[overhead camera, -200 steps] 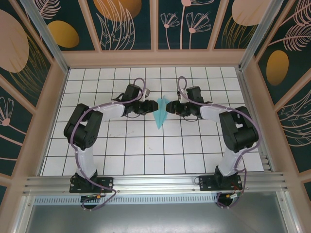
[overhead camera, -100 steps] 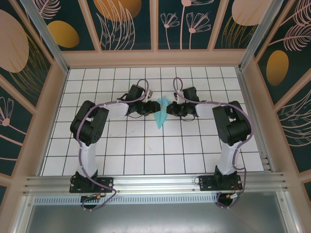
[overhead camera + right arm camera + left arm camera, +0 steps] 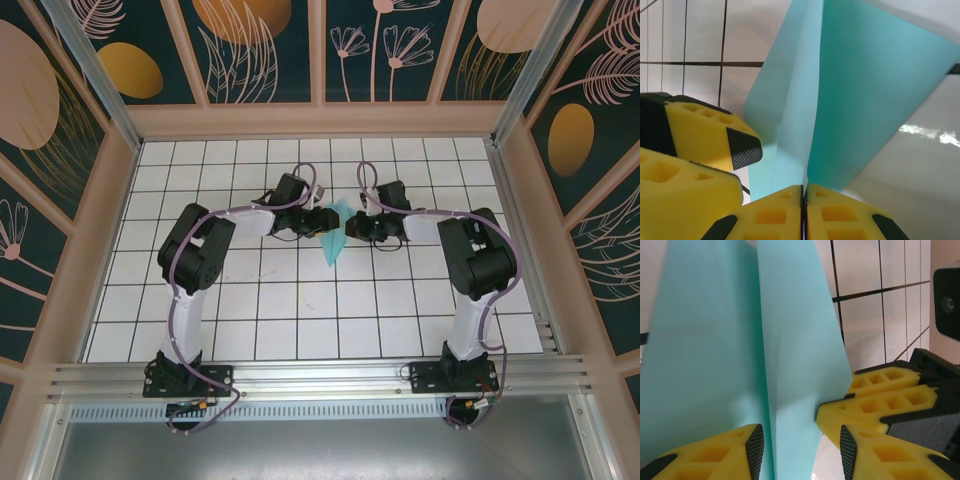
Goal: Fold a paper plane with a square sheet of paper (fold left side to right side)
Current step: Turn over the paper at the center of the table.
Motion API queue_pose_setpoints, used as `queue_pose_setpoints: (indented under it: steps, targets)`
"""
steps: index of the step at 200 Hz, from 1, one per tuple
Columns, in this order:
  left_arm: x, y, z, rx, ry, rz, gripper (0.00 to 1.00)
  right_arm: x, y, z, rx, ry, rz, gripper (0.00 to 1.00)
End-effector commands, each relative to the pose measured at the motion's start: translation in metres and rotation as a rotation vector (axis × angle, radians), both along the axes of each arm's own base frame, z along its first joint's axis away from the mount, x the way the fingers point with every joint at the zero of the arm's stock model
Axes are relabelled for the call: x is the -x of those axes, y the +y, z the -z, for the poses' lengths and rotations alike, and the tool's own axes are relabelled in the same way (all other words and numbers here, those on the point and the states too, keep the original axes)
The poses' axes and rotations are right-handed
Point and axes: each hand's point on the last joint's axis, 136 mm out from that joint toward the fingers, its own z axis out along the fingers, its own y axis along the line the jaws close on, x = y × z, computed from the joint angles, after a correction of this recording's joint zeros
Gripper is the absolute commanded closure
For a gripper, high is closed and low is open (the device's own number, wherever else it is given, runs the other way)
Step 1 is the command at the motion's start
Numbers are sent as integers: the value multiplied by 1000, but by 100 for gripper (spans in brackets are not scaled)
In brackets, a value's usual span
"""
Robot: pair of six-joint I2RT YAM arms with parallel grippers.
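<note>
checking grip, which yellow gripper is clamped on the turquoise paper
The right gripper, pinched shut on the thin turquoise paper; the left gripper straddles it, open.

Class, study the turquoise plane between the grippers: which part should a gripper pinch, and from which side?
Probably the plane along its centre crease, approached low from the side: the panels meet there in a thin, pinchable ridge. The right gripper is shut there.

A white desk (image 3: pixel 300 310) ruled with a black grid is enclosed by dark teal wall panels (image 3: pixel 260 50) painted with orange ovals and pale leaves, framed in light peach battens (image 3: pixel 318 50). An aluminium rail (image 3: pixel 320 375) is fixed along the near edge.
</note>
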Motion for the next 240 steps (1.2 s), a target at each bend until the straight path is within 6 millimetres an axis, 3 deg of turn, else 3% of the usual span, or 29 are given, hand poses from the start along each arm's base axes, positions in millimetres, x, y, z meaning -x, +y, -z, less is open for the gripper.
queue_pose_setpoints:
  steps: [1,49,82,105,137,171,176,214,240]
  targets:
    - [2,-10,4,10,27,22,53,4,-7,2,25,-2,-1,88]
    - [4,-17,14,4,52,37,56,5,-8,1,9,-4,3,88]
    - [1,-13,-3,-1,3,23,55,4,-8,-12,-34,-28,-1,90]
    - [-5,-4,-34,2,-71,-6,54,4,-9,-29,-82,-60,-16,91]
    - [-12,27,-91,30,-188,-75,50,6,-8,-62,-164,-147,-66,93]
    - [-9,61,-142,86,-290,-135,47,12,-5,-111,-275,-278,-151,93]
    - [-7,65,-158,106,-326,-141,47,14,-5,-120,-290,-303,-167,93]
    - [14,62,-211,243,-423,-65,40,37,6,-185,-404,-465,-310,94]
    - [25,52,-228,359,-426,-2,39,51,16,-214,-450,-521,-382,94]
